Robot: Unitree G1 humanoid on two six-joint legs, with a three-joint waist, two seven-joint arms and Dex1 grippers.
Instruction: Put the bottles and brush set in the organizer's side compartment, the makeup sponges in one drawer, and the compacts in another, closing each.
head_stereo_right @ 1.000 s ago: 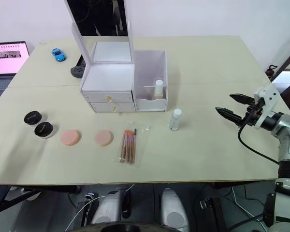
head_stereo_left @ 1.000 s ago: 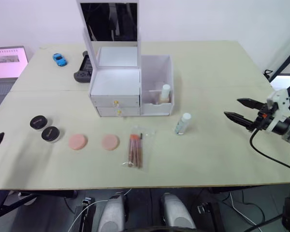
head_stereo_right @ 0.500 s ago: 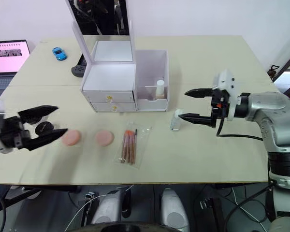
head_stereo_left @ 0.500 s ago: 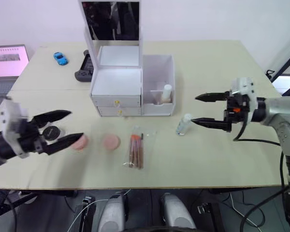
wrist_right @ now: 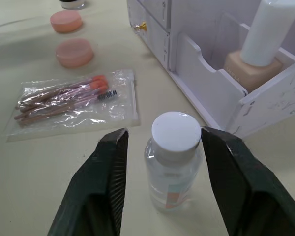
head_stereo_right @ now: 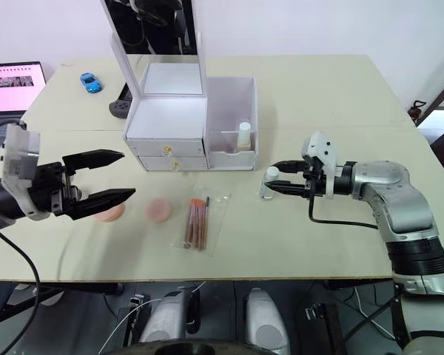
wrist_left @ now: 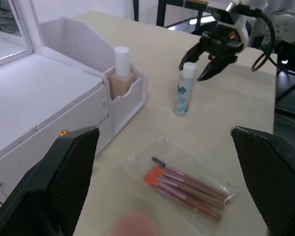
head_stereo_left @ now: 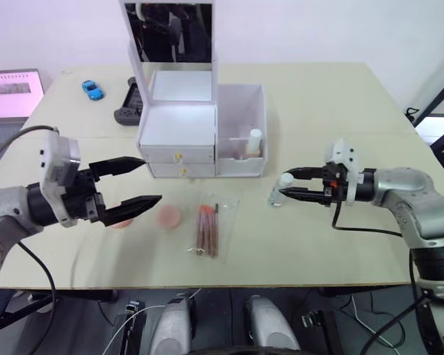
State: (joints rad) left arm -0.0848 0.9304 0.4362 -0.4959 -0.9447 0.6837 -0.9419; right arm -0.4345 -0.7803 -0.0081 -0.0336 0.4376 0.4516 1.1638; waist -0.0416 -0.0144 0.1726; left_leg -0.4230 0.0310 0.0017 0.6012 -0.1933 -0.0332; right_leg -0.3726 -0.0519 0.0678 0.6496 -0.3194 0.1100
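A clear bottle (head_stereo_left: 280,189) with a white cap stands on the table, right of the white organizer (head_stereo_left: 177,133). My right gripper (head_stereo_left: 287,183) is open, one finger on each side of the cap (wrist_right: 176,134) without touching it. A beige bottle (head_stereo_left: 252,143) stands in the side compartment. The bagged brush set (head_stereo_left: 207,231) lies in front of the organizer, with a pink sponge (head_stereo_left: 168,217) to its left. My left gripper (head_stereo_left: 149,180) hangs open above the table and partly hides the second sponge (head_stereo_right: 109,213). My left arm hides the compacts. Both drawers (head_stereo_left: 177,157) are shut.
The organizer's mirror lid (head_stereo_left: 170,33) stands upright. A blue toy car (head_stereo_left: 92,90) and a black game controller (head_stereo_left: 127,111) lie at the back left. A laptop (head_stereo_left: 11,92) sits past the table's left edge.
My right gripper has moved left to the clear bottle and narrowed around its cap. My left gripper has swung right, over the sponges and toward the organizer.
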